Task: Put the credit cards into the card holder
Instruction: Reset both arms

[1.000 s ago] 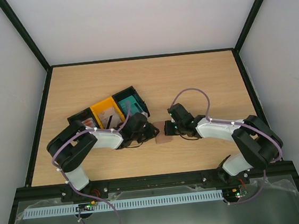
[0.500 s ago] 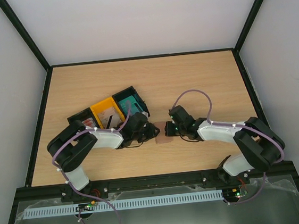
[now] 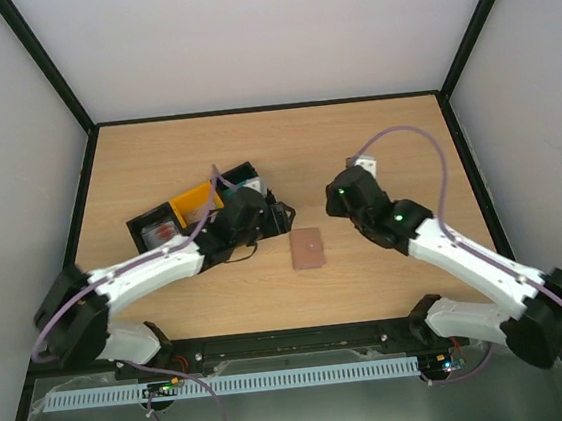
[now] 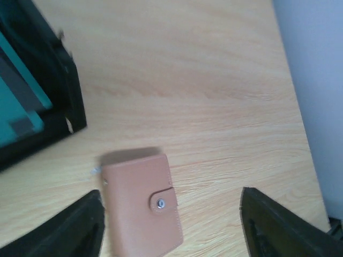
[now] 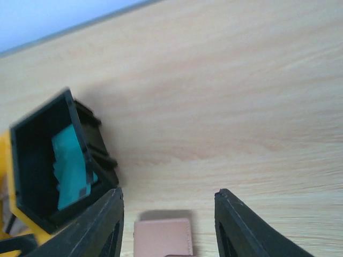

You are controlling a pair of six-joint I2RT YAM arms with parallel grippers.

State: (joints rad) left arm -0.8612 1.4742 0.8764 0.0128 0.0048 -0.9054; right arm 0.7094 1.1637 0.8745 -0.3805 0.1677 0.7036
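The brown card holder (image 3: 307,248) lies flat on the table, closed with its snap tab, and nothing touches it. In the left wrist view the card holder (image 4: 142,201) sits low between the spread fingers, nearer the left one. My left gripper (image 3: 274,218) is open and empty, up and left of the holder. My right gripper (image 3: 334,203) is open and empty, raised up and right of it; the card holder (image 5: 163,238) shows at the bottom edge of that view. Teal credit cards (image 5: 69,166) stand in a black tray; red-and-white credit cards (image 3: 162,229) lie in another.
Three joined trays stand left of the holder: a black tray (image 3: 140,227) with the red-and-white cards, a yellow tray (image 3: 194,202), and a black tray (image 4: 64,96) with the teal cards, partly hidden by my left arm in the top view. Bare wood surrounds the holder.
Both grippers have opened and drawn back from the card holder, the left toward the trays, the right up and away. The holder now lies free on the table.
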